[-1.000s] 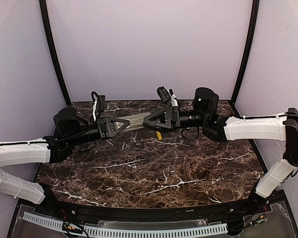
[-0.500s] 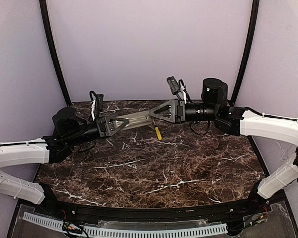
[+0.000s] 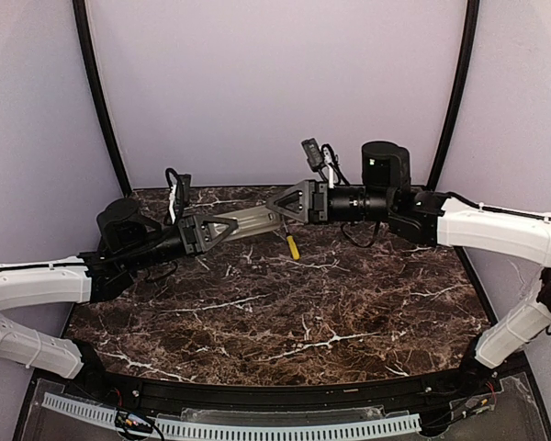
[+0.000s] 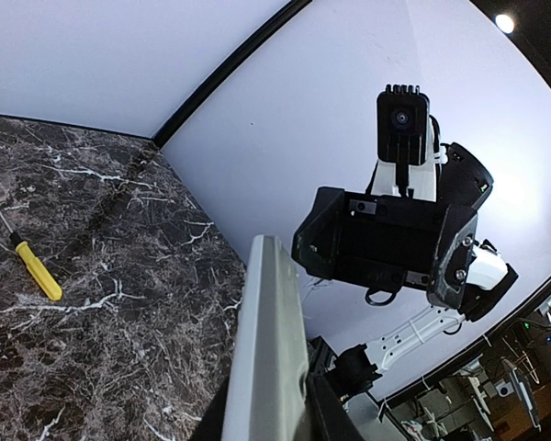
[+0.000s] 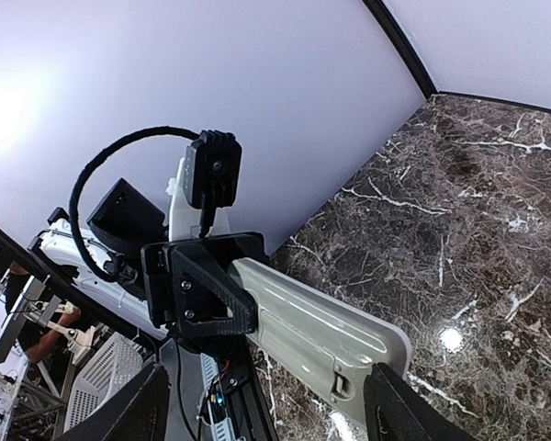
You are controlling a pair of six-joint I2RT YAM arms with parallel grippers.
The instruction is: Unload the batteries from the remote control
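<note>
My left gripper [image 3: 222, 227] is shut on one end of the remote control [image 3: 253, 219], a grey-beige bar held above the far part of the table. In the left wrist view the remote [image 4: 272, 340] rises from between the left gripper [image 4: 271, 421]. My right gripper [image 3: 275, 206] is open at the remote's free end. In the right wrist view the remote [image 5: 331, 335] shows its battery cover [image 5: 317, 354] with a latch, and its end lies between the right gripper [image 5: 266, 423], close to the right finger [image 5: 404, 412]. The batteries are hidden.
A yellow-handled screwdriver [image 3: 292, 246] lies on the dark marble table [image 3: 285, 312] just below the remote's free end; it also shows in the left wrist view [image 4: 35, 272]. Purple walls close the back and sides.
My right arm rose from near the screwdriver, drew back to the right, then came left again to the remote's free end. My left arm and the remote stayed still.
</note>
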